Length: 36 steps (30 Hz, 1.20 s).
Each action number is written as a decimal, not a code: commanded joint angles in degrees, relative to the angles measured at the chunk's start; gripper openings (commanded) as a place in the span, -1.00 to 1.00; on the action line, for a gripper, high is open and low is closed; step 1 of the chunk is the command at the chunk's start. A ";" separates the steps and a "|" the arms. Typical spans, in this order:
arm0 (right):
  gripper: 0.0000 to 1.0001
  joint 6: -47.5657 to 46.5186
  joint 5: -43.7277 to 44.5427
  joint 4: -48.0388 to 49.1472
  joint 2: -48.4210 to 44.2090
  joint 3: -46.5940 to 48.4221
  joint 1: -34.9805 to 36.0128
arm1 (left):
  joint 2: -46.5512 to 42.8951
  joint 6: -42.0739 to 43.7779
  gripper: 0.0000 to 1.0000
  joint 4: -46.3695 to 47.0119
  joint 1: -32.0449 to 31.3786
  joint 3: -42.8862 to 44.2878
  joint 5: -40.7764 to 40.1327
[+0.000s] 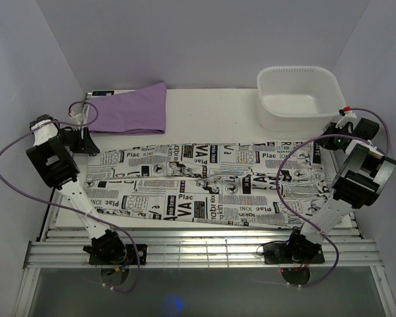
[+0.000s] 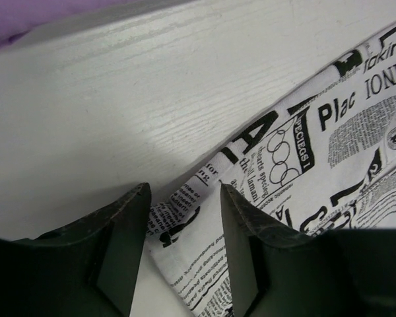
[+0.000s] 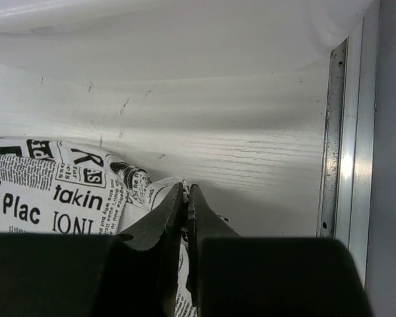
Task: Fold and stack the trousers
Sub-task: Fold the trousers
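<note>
Left pincer (image 2: 184,193): open, jaws set either side of a hem corner of the trousers (image 1: 204,185), at the left edge of the surface (image 1: 211,112), low over the cloth. Nothing is gripped.

Right pincer (image 3: 186,189): closed, its dark fingers pressed almost flat together. A small ruck of printed fabric rises at the tips, so I judge it is pinching the trousers' far right corner.

Trousers: laid out flat at full length from the left edge to the right edge, across the middle of the surface. No fold is made yet. All folding and the stacking remain, so the task stands at its start, with the two far end corners being taken up.

Materials: the fabric is thin and soft, white with black newspaper lettering and text blocks. It lies mostly smooth, with slight wrinkles at the ends. The surface is white painted board with visible grain and a few scuffs. A plain purple folded cloth (image 1: 133,109) sits at the far left corner. A white plastic tub (image 1: 297,70) with rounded corners sits at the far right corner.
</note>
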 commanded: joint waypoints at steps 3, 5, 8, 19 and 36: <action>-0.85 -2.16 -2.12 -2.67 -3.17 2.26 -0.81 | -1.22 2.45 0.05 -1.42 1.75 -2.13 -4.44; -0.84 -2.43 -2.29 -3.55 -3.00 2.87 -0.90 | -0.78 4.12 -0.06 -1.94 1.75 -1.70 -4.88; -0.84 -2.52 -2.82 -4.35 -2.56 3.67 -0.90 | 0.62 6.05 -0.44 -3.35 1.75 -0.38 -5.76; -0.84 -2.61 -8.62 -6.80 -5.02 6.65 -1.78 | 1.15 4.83 -1.00 -2.83 1.75 10.17 -2.51; -0.84 -30.27 -27.78 -30.14 -19.26 10.16 -14.95 | -26.95 11.13 -1.00 11.76 7.71 -13.27 12.25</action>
